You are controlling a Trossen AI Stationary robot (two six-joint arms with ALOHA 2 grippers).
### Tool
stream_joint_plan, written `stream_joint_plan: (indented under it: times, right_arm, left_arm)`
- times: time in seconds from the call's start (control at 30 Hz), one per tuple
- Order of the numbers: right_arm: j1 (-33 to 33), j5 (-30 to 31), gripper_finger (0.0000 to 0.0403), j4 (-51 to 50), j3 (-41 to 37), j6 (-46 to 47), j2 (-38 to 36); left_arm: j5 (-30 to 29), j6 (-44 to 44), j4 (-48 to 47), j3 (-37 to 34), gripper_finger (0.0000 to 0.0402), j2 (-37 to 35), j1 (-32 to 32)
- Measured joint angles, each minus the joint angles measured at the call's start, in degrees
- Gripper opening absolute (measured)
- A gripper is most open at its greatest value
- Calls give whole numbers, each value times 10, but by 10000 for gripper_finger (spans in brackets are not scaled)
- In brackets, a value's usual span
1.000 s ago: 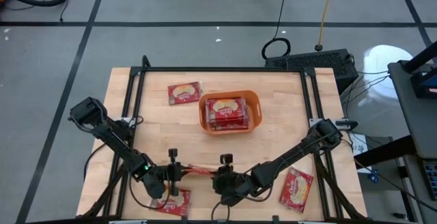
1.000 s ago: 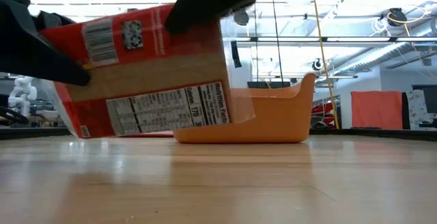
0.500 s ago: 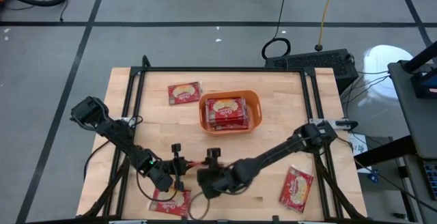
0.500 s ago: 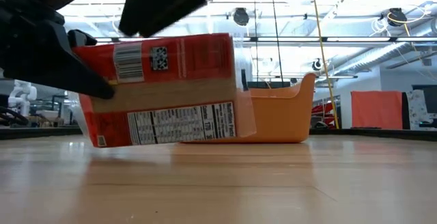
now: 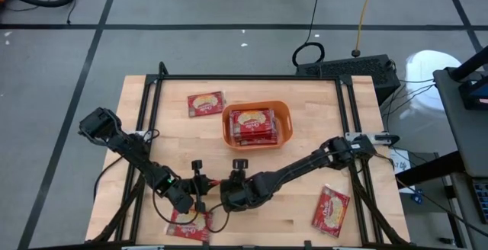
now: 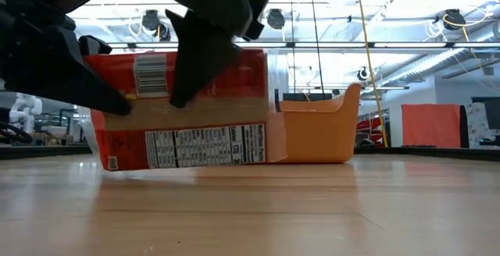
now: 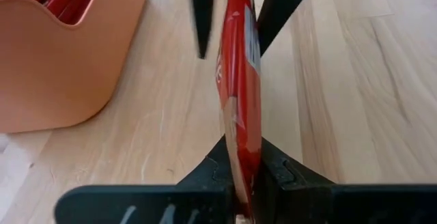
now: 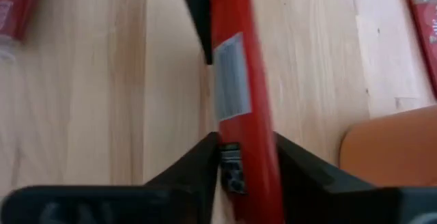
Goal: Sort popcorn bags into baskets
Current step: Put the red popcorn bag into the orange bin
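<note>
The orange basket (image 5: 256,125) sat mid-tabletop toward the far edge, holding packets. Near the front edge, an upright popcorn bag (image 6: 183,108), showing "Nutrition Facts" and a barcode, was clamped by the left gripper (image 5: 200,191), with the right gripper (image 5: 226,190) closing around its other end.

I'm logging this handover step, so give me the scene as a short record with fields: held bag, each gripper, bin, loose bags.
held bag: one popcorn bag on edge, above the near table middle
left gripper: shut on the bag
right gripper: fingers astride the bag's other end, grip not clear
bin: orange basket at the far middle, packets inside
loose bags: one beside the basket, one at the near left, one at the near right
</note>
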Motion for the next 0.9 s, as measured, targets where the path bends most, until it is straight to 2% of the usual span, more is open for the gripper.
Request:
stream_joint_plan:
  times: [0.2,0.3,0.5,0.63,0.77,0.9]
  right_arm:
    - [0,-13,35,-2,0,-19,0]
    - [0,-20,18,-4,0,-25,0]
    - [6,-13,23,-14,-1,-27,-3]
    - [19,-12,21,-39,-2,-3,-21]
    - [37,-12,19,-78,-1,26,-48]
    - [57,-10,19,-110,-1,60,-70]
  left_arm:
    - [2,-19,3,0,25,0,3]
    - [11,-79,19,0,59,0,4]
    - [15,-79,68,0,193,-1,5]
    - [15,-75,74,4,261,-18,4]
    - [15,-71,71,4,288,-47,-3]
    - [9,-53,71,4,285,-69,-14]
